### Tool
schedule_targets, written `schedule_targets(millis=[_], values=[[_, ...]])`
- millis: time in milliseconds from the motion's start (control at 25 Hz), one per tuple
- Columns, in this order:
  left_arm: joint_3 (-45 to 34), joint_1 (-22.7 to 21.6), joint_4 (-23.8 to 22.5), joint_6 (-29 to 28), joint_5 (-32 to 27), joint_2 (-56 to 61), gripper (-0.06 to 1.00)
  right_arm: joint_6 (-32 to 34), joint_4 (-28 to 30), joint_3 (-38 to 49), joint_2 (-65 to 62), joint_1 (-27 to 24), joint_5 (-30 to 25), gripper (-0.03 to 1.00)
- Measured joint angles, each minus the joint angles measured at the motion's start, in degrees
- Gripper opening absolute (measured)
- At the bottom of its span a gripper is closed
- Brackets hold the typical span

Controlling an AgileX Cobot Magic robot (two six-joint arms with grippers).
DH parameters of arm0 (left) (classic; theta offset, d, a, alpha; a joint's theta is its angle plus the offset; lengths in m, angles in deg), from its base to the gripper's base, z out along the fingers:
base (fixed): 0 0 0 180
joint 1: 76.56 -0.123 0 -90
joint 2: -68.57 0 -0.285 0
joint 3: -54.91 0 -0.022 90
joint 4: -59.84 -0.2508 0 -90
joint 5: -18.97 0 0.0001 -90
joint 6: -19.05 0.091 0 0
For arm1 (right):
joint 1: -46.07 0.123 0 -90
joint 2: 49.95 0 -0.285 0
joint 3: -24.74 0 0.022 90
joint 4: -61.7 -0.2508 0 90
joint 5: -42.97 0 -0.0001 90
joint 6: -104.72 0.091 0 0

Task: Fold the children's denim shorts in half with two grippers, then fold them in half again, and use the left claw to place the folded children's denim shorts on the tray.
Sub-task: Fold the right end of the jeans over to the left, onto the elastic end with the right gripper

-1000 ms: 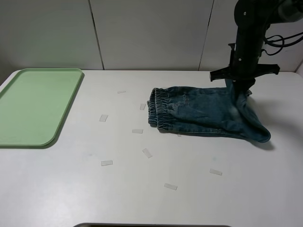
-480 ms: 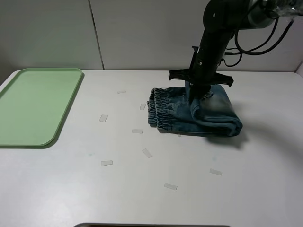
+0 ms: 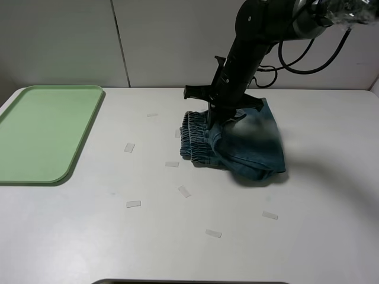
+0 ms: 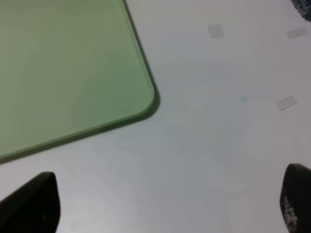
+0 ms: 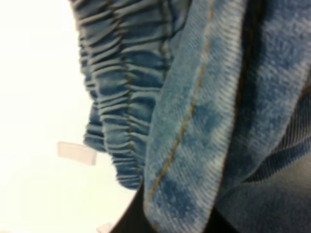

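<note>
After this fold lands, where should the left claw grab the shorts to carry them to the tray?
Likely the gathered waistband of the children's denim shorts, approached from the tray side: that bunched, thick edge faces the tray, and pinching it should catch every layer.

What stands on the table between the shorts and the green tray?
Nothing bulky that I can see. Only a few small pale strips lie flat on the table between the shorts and the green tray.
</note>
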Motion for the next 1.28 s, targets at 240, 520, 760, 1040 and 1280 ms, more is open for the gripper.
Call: schedule_targets(millis=[240,520,760,1040,1280], values=[[0.0,0.0,-0.11,0.0,0.0,0.0,0.9,-4.2,-0.32,0.0,0.0,0.06,0.86,0.01],[0.0,0.0,-0.11,0.0,0.0,0.0,0.9,-17.64,-5.9,0.0,0.0,1.46,3.8,0.53],[0.0,0.0,-0.11,0.0,0.0,0.0,0.9,-25.15,-11.34,0.0,0.0,2.46,5.86,0.67],[0.0,0.0,-0.11,0.0,0.0,0.0,0.9,-25.5,-7.11,0.0,-0.4,2.53,8.24,0.68],[0.0,0.0,-0.17,0.0,0.0,0.0,0.9,-28.76,-4.71,0.0,-2.66,4.44,14.26,0.68]])
